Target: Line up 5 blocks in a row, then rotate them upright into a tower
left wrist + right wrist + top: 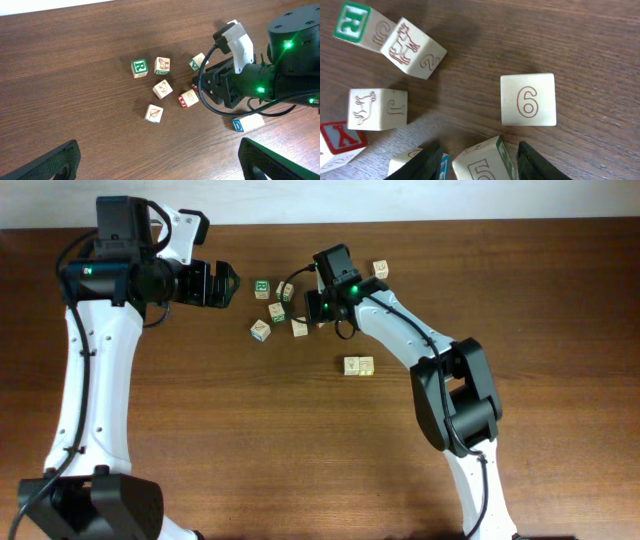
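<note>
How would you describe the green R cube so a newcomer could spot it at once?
On the brown table, find the cluster of small wooden cubes toward the far side. The green R cube sits at the cluster's end nearest the left gripper. It alone shows a bold R in a heavy green frame; its nearest neighbours are pale with thin outlined marks.

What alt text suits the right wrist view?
Two dark fingers flank a pale cube marked 5 at the bottom. Beyond lie a 6 cube, two animal-picture cubes, a green R cube and a red Y cube.
</note>
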`<action>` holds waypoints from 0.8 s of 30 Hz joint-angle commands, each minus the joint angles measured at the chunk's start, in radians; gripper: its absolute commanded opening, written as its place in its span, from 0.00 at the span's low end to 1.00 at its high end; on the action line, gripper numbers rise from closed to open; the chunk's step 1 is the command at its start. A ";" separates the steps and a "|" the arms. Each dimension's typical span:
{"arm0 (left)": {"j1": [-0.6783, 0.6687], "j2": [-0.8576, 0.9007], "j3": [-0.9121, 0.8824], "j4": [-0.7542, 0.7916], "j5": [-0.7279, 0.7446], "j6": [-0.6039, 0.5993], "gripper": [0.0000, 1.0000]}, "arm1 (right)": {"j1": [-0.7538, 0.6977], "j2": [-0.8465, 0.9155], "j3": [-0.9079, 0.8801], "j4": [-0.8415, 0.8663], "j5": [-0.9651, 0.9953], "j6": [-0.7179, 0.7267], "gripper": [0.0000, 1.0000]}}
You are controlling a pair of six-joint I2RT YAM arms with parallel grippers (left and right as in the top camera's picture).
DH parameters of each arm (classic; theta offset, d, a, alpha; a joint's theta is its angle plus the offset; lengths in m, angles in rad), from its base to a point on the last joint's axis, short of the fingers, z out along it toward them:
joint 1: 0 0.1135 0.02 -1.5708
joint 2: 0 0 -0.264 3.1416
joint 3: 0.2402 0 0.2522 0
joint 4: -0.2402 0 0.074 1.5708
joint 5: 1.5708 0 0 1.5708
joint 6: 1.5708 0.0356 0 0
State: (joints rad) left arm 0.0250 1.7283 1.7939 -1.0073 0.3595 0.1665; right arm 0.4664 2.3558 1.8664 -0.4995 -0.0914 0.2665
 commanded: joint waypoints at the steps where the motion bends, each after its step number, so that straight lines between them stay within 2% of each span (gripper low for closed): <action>1: 0.004 0.000 0.024 -0.001 0.003 -0.005 0.99 | -0.001 0.026 0.001 0.003 0.002 0.004 0.49; 6: 0.004 0.000 0.024 -0.001 0.003 -0.005 0.99 | 0.000 0.026 0.001 -0.032 0.002 0.074 0.46; 14: 0.004 0.000 0.024 -0.001 0.003 -0.005 0.99 | 0.045 0.026 0.001 -0.023 0.109 0.083 0.46; 17: 0.004 0.000 0.024 -0.001 0.003 -0.005 0.99 | 0.045 0.026 0.001 -0.042 0.108 0.083 0.39; 21: 0.004 0.000 0.024 -0.001 0.003 -0.005 0.99 | 0.045 0.011 0.050 -0.209 0.095 0.180 0.30; 24: 0.004 0.000 0.024 -0.001 0.003 -0.005 0.99 | 0.045 0.006 0.116 -0.365 0.095 0.185 0.29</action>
State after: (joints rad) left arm 0.0250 1.7283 1.7939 -1.0077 0.3595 0.1669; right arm 0.5060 2.3684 1.9270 -0.7818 -0.0002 0.4229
